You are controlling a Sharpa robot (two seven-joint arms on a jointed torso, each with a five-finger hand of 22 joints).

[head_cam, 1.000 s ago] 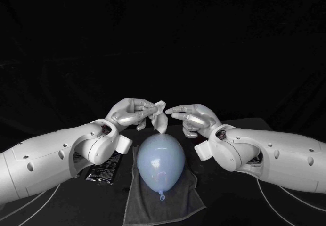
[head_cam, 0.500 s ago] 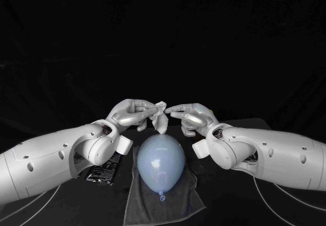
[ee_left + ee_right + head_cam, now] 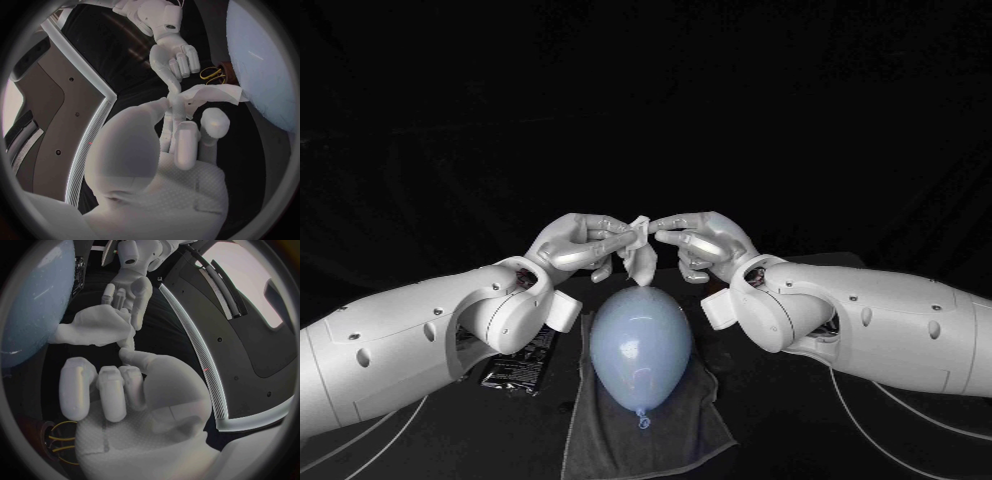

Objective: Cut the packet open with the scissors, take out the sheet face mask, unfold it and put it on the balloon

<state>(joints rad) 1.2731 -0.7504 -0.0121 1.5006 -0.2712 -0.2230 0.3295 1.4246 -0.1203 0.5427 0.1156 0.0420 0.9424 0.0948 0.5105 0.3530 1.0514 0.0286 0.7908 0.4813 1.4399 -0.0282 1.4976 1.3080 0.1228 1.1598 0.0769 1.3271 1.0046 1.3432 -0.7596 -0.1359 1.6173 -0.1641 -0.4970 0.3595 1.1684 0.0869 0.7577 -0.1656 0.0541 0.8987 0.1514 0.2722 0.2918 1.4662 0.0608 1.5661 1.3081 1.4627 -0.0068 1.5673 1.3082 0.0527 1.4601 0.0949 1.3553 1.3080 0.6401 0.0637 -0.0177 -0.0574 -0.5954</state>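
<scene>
**Sheet mask held above balloon; both hands at its upper edge**

The left hand (image 3: pixel 581 240) pinches the folded sheet mask (image 3: pixel 640 255), which hangs just above the far end of the balloon (image 3: pixel 642 340). The balloon lies on a grey towel (image 3: pixel 610 430). The right hand (image 3: pixel 704 240) has closed the gap seen one second ago; its fingertips now touch the mask's top corner, other fingers curled in, grip not determinable. The dark packet (image 3: pixel 516 365) lies under the left arm; its pale print is unreadable. Balloon and packet are unchanged.
</scene>
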